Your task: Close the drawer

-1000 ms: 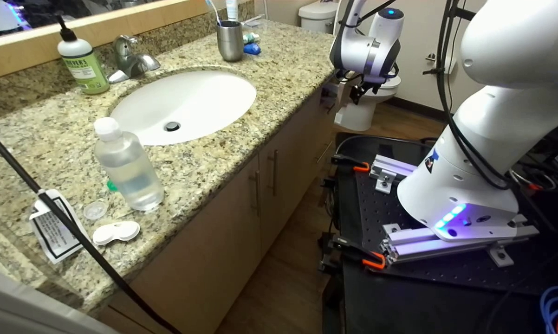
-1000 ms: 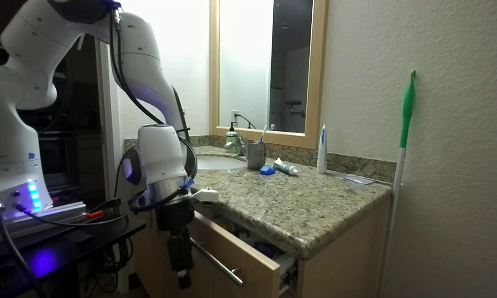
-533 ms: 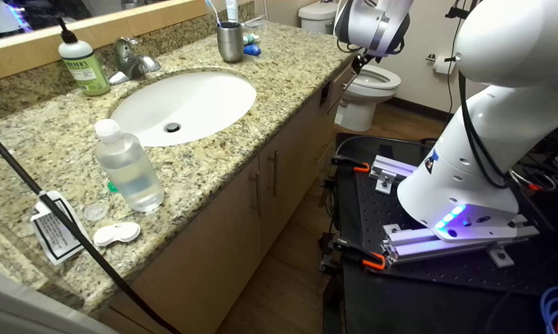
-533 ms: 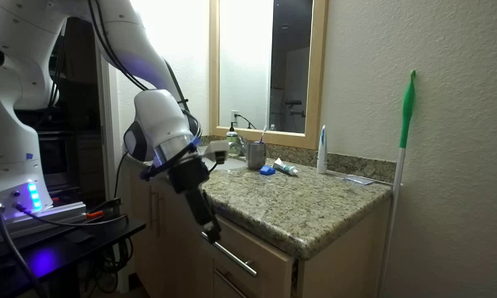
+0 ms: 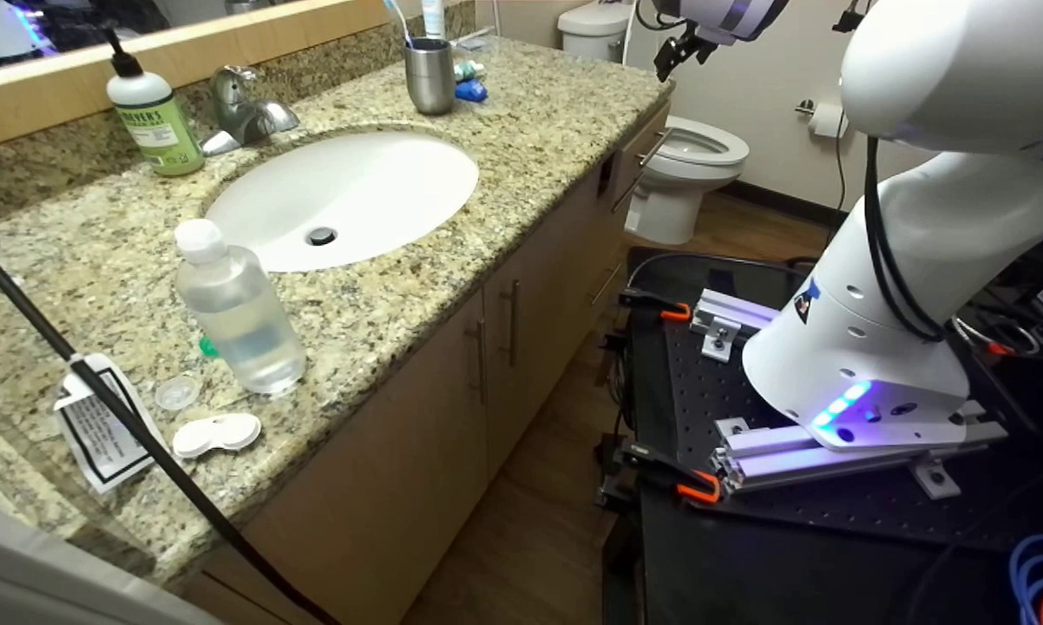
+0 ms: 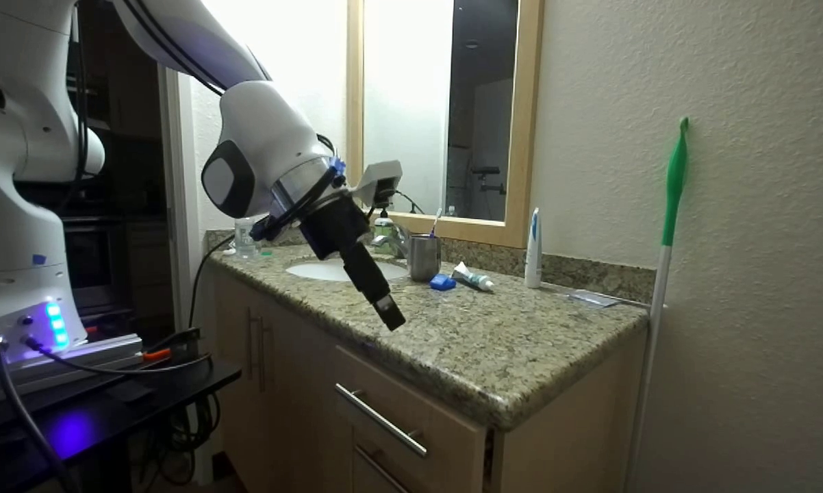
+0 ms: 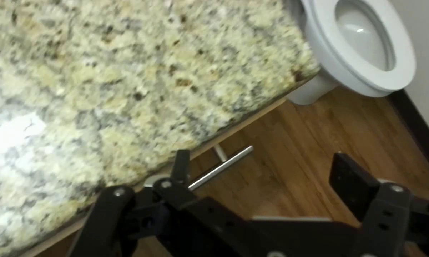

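Note:
The drawer is light-tan wood with a slim metal bar handle. Its front [image 6: 447, 438] sits almost flush under the counter, with a narrow dark gap along its side. The drawer also shows in an exterior view [image 5: 633, 159], beside a dark slot. Its inside is hidden. In the wrist view the drawer's handle [image 7: 222, 167] juts out below the counter edge. My black gripper [image 6: 389, 315] is raised above the drawer, near the counter's front edge, and touches nothing that I can see. In the wrist view my gripper [image 7: 260, 159] has its fingers wide apart with nothing between them.
The granite counter [image 6: 480, 342] juts over the drawer. On it stand a steel cup [image 6: 424, 257], a blue item [image 6: 442, 281], a toothpaste tube [image 6: 473, 277] and a white upright tube [image 6: 533, 250]. A toilet [image 5: 699, 156] stands beyond the counter's end.
The drawer stood well open one second ago, with clutter showing; its front has moved in to the cabinet. My gripper then rose from beside the handle to above the counter edge, tilting.

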Robot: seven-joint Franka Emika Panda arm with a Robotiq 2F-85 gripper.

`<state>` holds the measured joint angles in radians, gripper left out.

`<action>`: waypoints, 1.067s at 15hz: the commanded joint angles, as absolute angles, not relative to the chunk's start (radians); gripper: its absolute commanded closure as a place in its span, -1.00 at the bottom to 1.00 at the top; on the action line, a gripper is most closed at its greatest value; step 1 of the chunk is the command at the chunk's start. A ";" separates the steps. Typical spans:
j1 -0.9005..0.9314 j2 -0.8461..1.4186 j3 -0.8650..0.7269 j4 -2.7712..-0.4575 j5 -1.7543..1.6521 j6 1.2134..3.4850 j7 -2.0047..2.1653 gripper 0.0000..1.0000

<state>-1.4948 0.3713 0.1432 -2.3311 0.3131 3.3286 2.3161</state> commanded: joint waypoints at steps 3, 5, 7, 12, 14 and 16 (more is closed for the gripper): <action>-1.778 0.447 0.367 -2.389 0.226 3.131 2.226 -1.00; -1.761 0.464 0.332 -2.390 0.314 3.024 2.102 -1.00; -1.690 0.474 0.287 -2.364 0.400 3.076 2.085 -1.00; -1.528 0.567 0.164 -2.327 0.477 3.200 2.069 -1.00; -1.567 0.647 0.216 -2.300 0.461 3.313 2.096 -1.00; -1.638 0.707 0.308 -2.276 0.447 3.429 2.102 -1.00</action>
